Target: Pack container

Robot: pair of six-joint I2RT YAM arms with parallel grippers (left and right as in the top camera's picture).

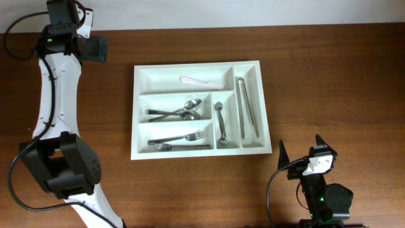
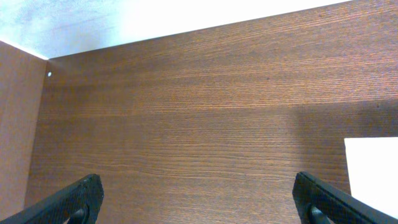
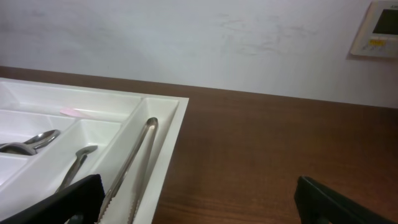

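Observation:
The container, a large white cutlery tray (image 1: 140,111), lies mid-table. Its top long compartment holds a white utensil (image 1: 201,82), the middle one spoons (image 1: 180,111), the bottom one forks (image 1: 180,140). One vertical compartment holds a small metal utensil (image 1: 220,123), the far right one metal tongs (image 1: 247,107). My left gripper (image 1: 95,48) is open and empty at the far left, away from the tray; the left wrist view shows it over bare wood (image 2: 199,205) with a tray corner (image 2: 373,171) at right. My right gripper (image 1: 302,151) is open and empty, near the front edge, right of the tray; its wrist view (image 3: 199,205) shows the tongs (image 3: 134,162).
The brown wooden table (image 1: 329,76) meets a white wall at the back. A small wall panel (image 3: 378,28) shows at the upper right of the right wrist view. The left arm's white body (image 1: 54,95) stretches along the table's left side.

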